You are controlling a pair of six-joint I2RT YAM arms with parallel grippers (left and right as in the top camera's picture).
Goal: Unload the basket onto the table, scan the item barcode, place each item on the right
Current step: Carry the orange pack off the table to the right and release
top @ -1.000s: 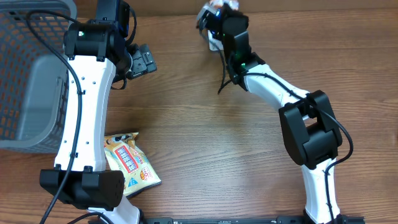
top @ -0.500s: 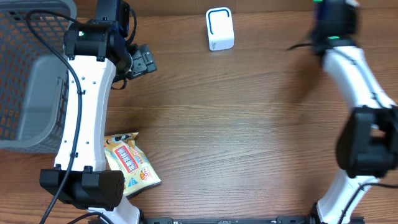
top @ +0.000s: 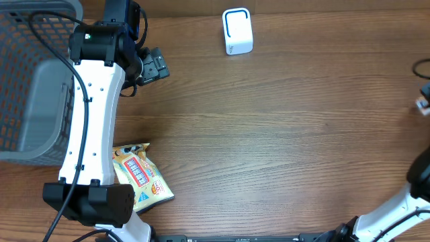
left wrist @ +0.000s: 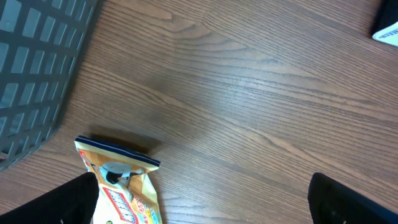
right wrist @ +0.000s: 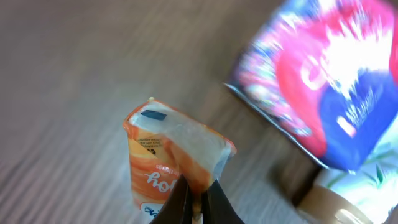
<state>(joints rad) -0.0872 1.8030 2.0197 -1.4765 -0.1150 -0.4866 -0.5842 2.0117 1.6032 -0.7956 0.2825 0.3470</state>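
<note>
My right gripper [right wrist: 198, 188] is shut on the edge of a small orange packet [right wrist: 163, 155], which hangs above the wooden table in the right wrist view. In the overhead view that arm runs off the right edge, and only a small part [top: 422, 104] shows there. The white scanner with a blue outline [top: 237, 30] stands at the back middle of the table; its corner [left wrist: 388, 28] shows in the left wrist view. My left gripper [top: 153, 67] hovers at the back left, open and holding nothing, its black fingertips [left wrist: 73, 200] spread wide.
A grey mesh basket [top: 27, 81] fills the left side. A yellow snack bag [top: 138, 178] lies flat at the front left, beneath my left arm. Right of the held packet lie a red and blue bag [right wrist: 323, 81] and a brown, pale object [right wrist: 345, 196].
My right arm has swung from beside the scanner at the back across to the far right, leaving most of the overhead view. The left arm has not moved.
</note>
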